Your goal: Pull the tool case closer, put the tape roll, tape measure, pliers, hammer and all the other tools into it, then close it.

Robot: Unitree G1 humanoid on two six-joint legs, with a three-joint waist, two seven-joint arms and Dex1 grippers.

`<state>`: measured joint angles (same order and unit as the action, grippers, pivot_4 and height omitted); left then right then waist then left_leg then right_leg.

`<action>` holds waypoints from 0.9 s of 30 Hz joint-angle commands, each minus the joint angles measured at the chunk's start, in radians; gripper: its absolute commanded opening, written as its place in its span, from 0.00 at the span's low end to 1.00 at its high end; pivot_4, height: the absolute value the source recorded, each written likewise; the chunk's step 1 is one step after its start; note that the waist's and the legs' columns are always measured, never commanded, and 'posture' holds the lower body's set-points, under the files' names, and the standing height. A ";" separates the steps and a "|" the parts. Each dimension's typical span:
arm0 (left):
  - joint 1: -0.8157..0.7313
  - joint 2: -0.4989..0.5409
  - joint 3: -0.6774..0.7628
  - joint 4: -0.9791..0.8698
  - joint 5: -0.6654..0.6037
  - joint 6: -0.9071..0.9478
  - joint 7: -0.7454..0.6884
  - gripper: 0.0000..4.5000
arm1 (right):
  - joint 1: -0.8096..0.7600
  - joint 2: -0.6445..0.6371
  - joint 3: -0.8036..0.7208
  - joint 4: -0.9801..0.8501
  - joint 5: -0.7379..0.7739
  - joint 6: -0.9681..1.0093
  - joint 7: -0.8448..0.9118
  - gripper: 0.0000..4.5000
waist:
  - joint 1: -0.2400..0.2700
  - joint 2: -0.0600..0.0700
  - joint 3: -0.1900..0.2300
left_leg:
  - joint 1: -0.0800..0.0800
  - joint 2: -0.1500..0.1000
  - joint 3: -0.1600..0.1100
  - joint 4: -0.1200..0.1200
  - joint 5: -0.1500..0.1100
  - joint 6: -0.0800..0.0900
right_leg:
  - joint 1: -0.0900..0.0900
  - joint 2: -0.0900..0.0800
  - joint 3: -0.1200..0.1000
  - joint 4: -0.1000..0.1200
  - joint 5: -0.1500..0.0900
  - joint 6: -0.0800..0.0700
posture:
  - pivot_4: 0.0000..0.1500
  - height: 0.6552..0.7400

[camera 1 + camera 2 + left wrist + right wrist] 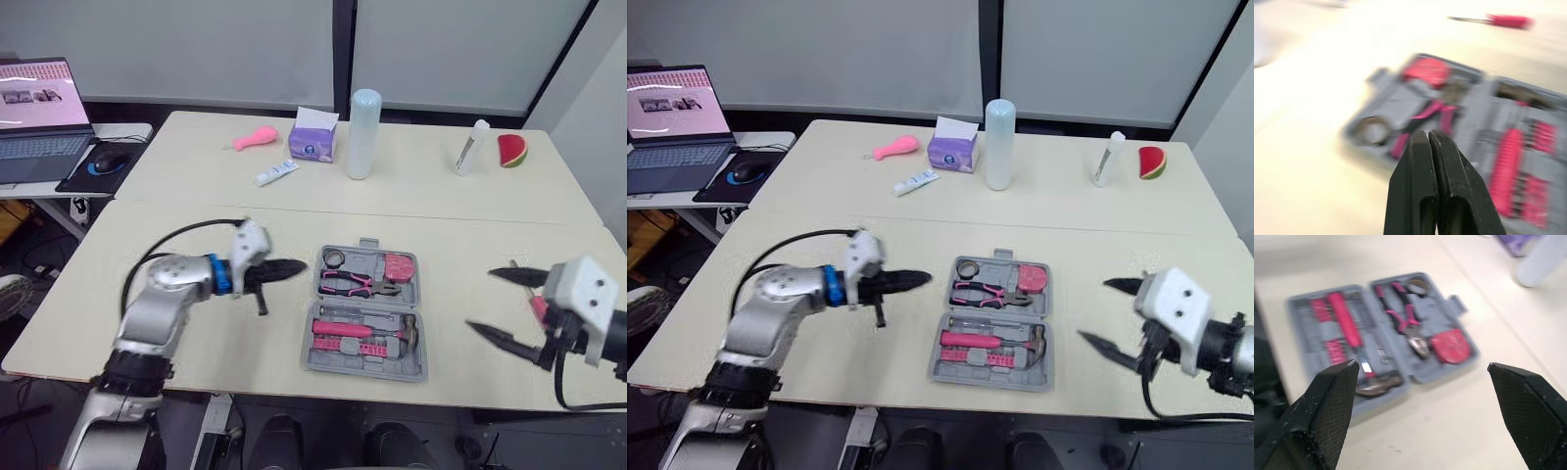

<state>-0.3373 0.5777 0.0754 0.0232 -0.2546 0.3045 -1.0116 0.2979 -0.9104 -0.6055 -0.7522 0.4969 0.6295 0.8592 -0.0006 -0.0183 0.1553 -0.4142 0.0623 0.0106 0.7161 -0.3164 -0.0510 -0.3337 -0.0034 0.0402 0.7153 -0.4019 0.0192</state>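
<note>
The open tool case [366,304] lies on the table [196,343] between your grippers. Your left gripper [299,265], fingers pressed together, points at its left edge from close by. Your right gripper [483,302], fingers spread wide, holds nothing, apart on the case's right.

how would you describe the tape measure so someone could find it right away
On the near table, an open grey tool case lies flat. The tape measure sits in its far corner on the robot's right. It is the one chunky, rounded pink block, beside the slim-handled pliers and the small tape roll.
</note>
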 commanded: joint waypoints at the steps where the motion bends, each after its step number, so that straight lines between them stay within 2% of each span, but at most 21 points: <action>1: 0.076 -0.011 0.129 -0.017 -0.017 -0.019 0.147 0.01 | 0.030 0.056 -0.076 0.072 -0.084 -0.102 -0.040 1.00 | 0.000 0.000 0.000 | 0.000 0.000 0.000 0.000 0.000 0.000 | 0.000 0.000 0.000 0.000 0.000 0.000 | 1.00 0.62; 6: 0.311 -0.059 0.263 -0.118 -0.055 -0.021 0.270 0.01 | 0.077 0.190 -0.134 0.215 -0.215 -0.276 -0.146 1.00 | -0.001 0.000 0.000 | 0.000 0.000 0.000 0.000 0.000 0.000 | 0.000 -0.001 0.000 0.000 0.000 0.000 | 1.00 0.62; 7: 0.360 -0.073 0.283 -0.143 -0.066 -0.017 0.288 0.04 | 0.090 0.214 -0.149 0.247 -0.215 -0.293 -0.150 1.00 | -0.001 0.000 0.000 | 0.000 0.000 0.000 -0.001 0.000 0.000 | 0.000 -0.001 0.000 0.000 0.000 0.000 | 1.00 0.62; 9: 0.436 -0.100 0.308 -0.186 -0.090 -0.004 0.319 0.14 | 0.121 0.247 -0.182 0.305 -0.186 -0.307 -0.129 1.00 | -0.001 0.000 0.000 | 0.000 0.000 0.000 -0.001 0.000 0.000 | 0.000 -0.001 0.001 0.000 0.000 0.000 | 1.00 0.62; 13: 0.576 -0.148 0.346 -0.233 -0.119 -0.020 0.356 0.42 | 0.204 0.342 -0.233 0.410 -0.164 -0.388 -0.123 1.00 | 0.000 0.001 -0.001 | 0.002 0.000 0.001 -0.002 -0.001 0.001 | 0.001 -0.001 0.001 0.000 0.000 0.000 | 1.00 0.62; 21: 0.666 -0.159 0.331 -0.223 -0.116 -0.058 0.370 0.97 | 0.277 0.376 -0.227 0.485 -0.135 -0.431 -0.113 1.00 | -0.009 0.006 -0.003 | 0.008 0.000 0.004 -0.005 -0.002 0.003 | 0.003 0.000 0.005 0.000 0.000 0.000 | 1.00 0.62; 22: 0.666 -0.158 0.331 -0.221 -0.118 -0.058 0.371 0.99 | 0.280 0.373 -0.225 0.489 -0.131 -0.432 -0.111 1.00 | -0.009 0.006 -0.002 | 0.010 0.000 0.004 -0.006 -0.002 0.003 | 0.005 0.001 0.006 0.000 0.000 0.000 | 1.00 0.62; 27: 0.657 -0.135 0.321 -0.222 -0.114 -0.069 0.347 0.99 | 0.274 0.345 -0.212 0.488 -0.117 -0.418 -0.102 1.00 | -0.012 0.006 -0.002 | 0.021 0.000 0.005 -0.010 -0.002 0.003 | 0.016 0.001 0.006 -0.005 -0.001 0.001 | 1.00 0.62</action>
<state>0.3215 0.4214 0.3969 -0.1783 -0.3549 0.2551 -0.6500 0.5736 -0.5446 -0.8018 -0.2476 0.3581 0.2212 0.7505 -0.0126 -0.0123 0.1531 -0.3933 0.0621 0.0161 0.7058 -0.3183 -0.0485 -0.3181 -0.0022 0.0465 0.7105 -0.4024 0.0199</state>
